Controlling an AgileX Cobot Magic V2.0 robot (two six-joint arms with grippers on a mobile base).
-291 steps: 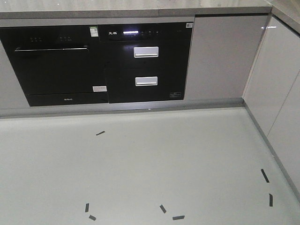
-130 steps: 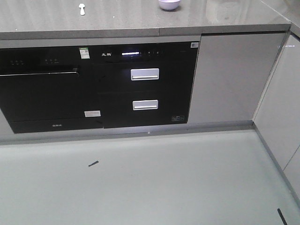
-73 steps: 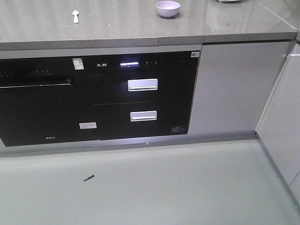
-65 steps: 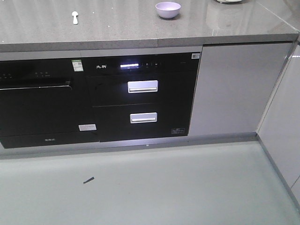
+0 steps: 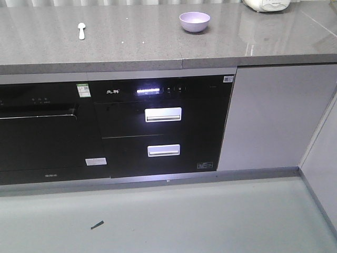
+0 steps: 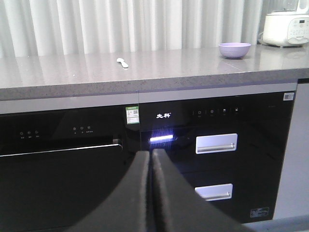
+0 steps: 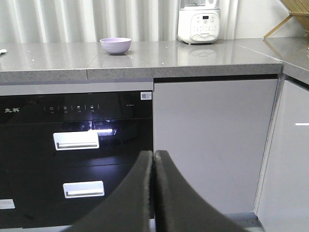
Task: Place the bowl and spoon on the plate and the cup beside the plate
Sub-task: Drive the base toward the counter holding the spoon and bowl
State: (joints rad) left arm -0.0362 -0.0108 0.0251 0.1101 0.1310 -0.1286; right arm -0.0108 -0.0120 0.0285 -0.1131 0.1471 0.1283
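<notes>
Left gripper (image 6: 151, 154) and right gripper (image 7: 154, 153): fingers pressed shut, holding nothing, before the counter (image 5: 131, 50), higher than its top. On the counter, well beyond them: spoon (image 6: 122, 62), left of the bowl (image 6: 234, 50); white cooker (image 7: 199, 24) behind-right of the bowl.
</notes>
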